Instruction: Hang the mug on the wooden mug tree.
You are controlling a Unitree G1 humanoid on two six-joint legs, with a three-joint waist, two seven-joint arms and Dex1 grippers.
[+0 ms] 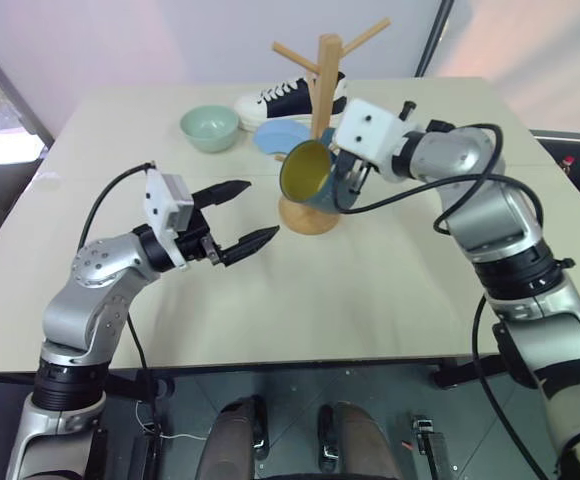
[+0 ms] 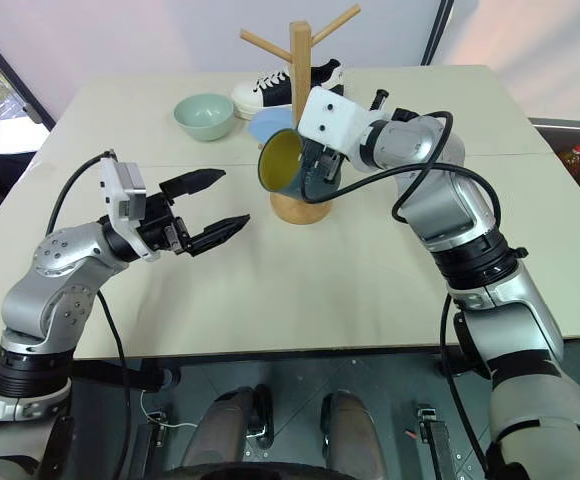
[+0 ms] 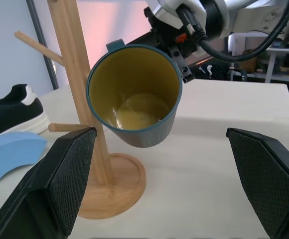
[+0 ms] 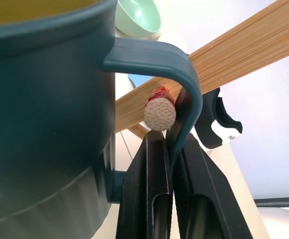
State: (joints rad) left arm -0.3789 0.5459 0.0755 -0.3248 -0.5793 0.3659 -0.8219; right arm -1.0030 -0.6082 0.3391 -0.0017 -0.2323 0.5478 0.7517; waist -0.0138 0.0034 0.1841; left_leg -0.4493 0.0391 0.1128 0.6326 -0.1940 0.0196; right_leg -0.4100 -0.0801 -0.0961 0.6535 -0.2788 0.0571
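The dusty blue-teal mug (image 1: 308,176), yellow inside, hangs tilted with its mouth toward me, right beside the post of the wooden mug tree (image 1: 327,72). My right gripper (image 4: 172,135) is shut on the mug's handle (image 4: 186,74). A peg tip (image 4: 159,114) with a red tag pokes through the handle loop. My left gripper (image 1: 260,210) is open and holds nothing, hovering over the table to the left of the tree's round base (image 1: 306,217). In the left wrist view the mug (image 3: 134,94) hangs between that gripper's wide-apart fingers (image 3: 67,174).
Behind the tree lie a pale green bowl (image 1: 210,128), a black-and-white shoe (image 1: 286,99) and a blue piece (image 1: 274,138). The beige table (image 1: 370,300) runs bare toward its front edge.
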